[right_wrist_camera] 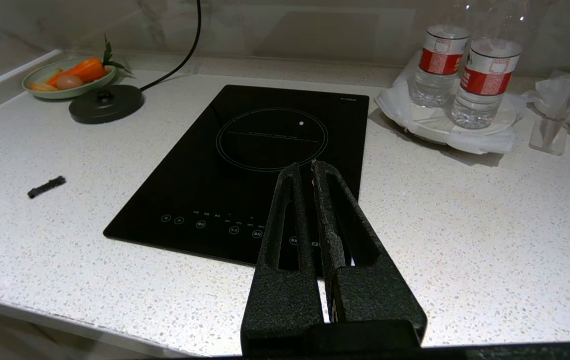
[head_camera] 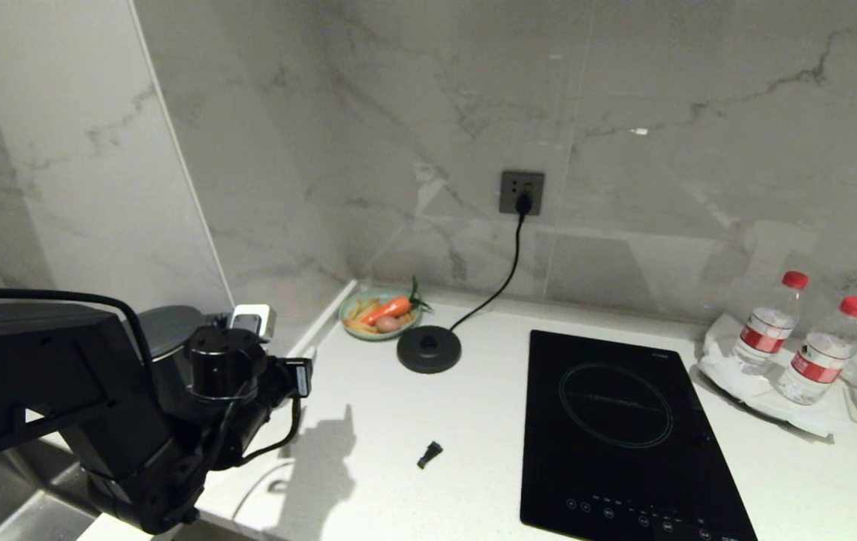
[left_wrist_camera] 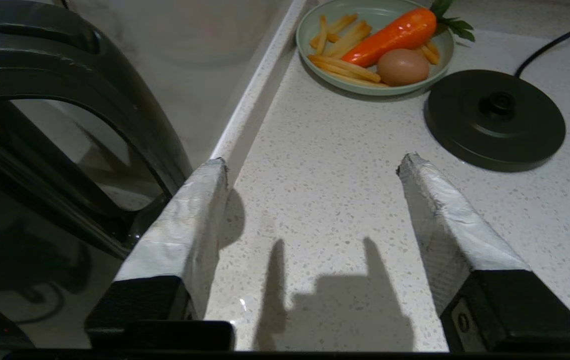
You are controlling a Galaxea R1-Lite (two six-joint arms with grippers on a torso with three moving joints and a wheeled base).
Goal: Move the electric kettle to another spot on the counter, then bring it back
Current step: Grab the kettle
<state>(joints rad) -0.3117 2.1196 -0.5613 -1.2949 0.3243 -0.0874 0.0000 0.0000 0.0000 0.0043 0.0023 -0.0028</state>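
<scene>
The black electric kettle (left_wrist_camera: 65, 95) stands at the far left end of the white speckled counter (head_camera: 398, 421), close to the side wall. In the head view my left arm hides most of it, and only the kettle's top (head_camera: 165, 330) shows. My left gripper (left_wrist_camera: 312, 160) is open just to the right of the kettle's loop handle. One taped finger (left_wrist_camera: 190, 215) lies beside the handle's lower end, and only bare counter shows between the jaws. My right gripper (right_wrist_camera: 304, 165) is shut and holds nothing, hovering over the near edge of the hob.
The round black corded base (head_camera: 429, 349) sits bare near the back wall, next to a green plate (head_camera: 357, 324) of a carrot, an egg and fries. A black glass hob (head_camera: 616, 428) lies to the right, two water bottles (head_camera: 766, 323) on a tray beyond. A small black piece (head_camera: 430, 454) lies mid-counter.
</scene>
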